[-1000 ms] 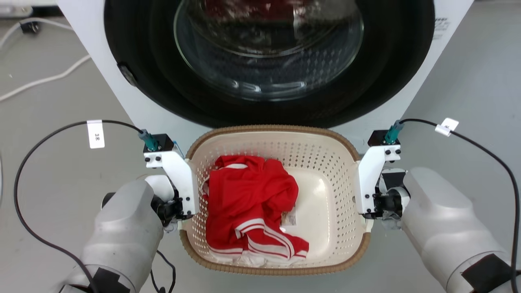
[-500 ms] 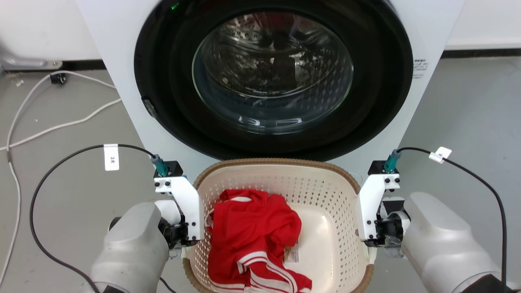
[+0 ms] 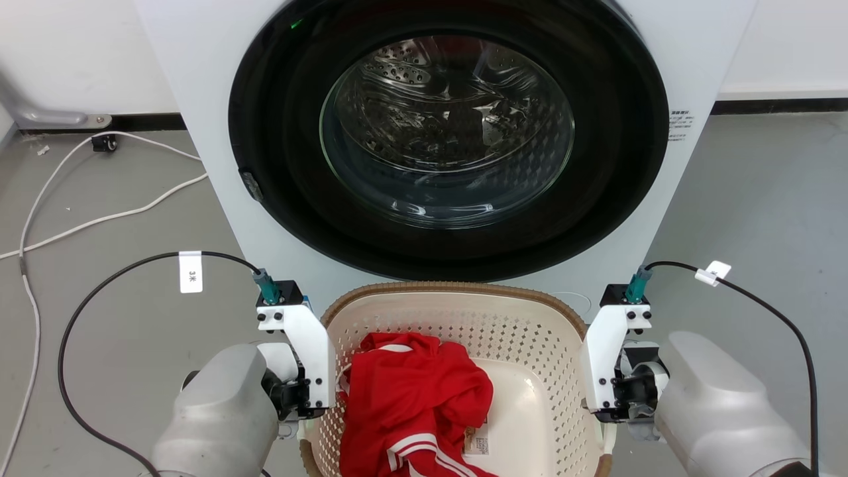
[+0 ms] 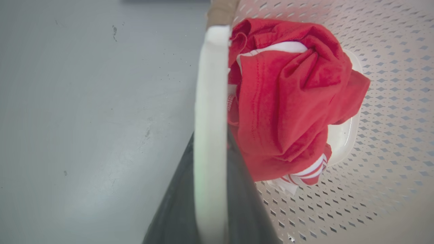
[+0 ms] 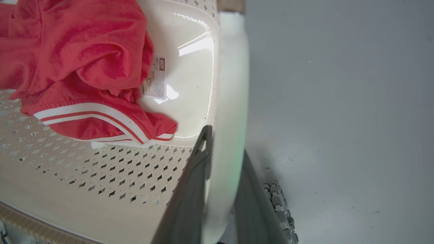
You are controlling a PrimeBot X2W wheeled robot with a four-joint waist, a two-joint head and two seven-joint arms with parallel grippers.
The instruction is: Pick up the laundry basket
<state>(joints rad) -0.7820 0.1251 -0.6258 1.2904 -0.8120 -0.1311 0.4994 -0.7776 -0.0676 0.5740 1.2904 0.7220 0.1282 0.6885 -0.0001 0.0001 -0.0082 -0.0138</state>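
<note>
- Seen from the head camera, the laundry basket [image 3: 450, 289] sits low in the middle, just in front of a white washing machine [image 3: 192, 79] with a round glass door [image 3: 447, 129]. Whether it is clear of the grey floor [image 3: 762, 199] cannot be told.
- A red garment [image 3: 414, 404] with white stripes lies crumpled inside, towards the basket's left side.
- The left gripper [image 3: 298, 397] presses against the basket's left side and the right gripper [image 3: 623, 397] against its right side. Their fingers are hidden from this angle.
- In the left wrist view, two dark left fingers [image 4: 173, 210] are drawn narrow around the basket's white left handle [image 4: 210, 84], one on each side, touching it. The red garment lies just beyond, against the perforated wall.
- In the right wrist view, the dark right fingers [image 5: 190, 189] grip the white right handle [image 5: 232, 67] the same way. A small paper label [image 5: 157, 78] on the garment rests on the basket's smooth bottom.
</note>
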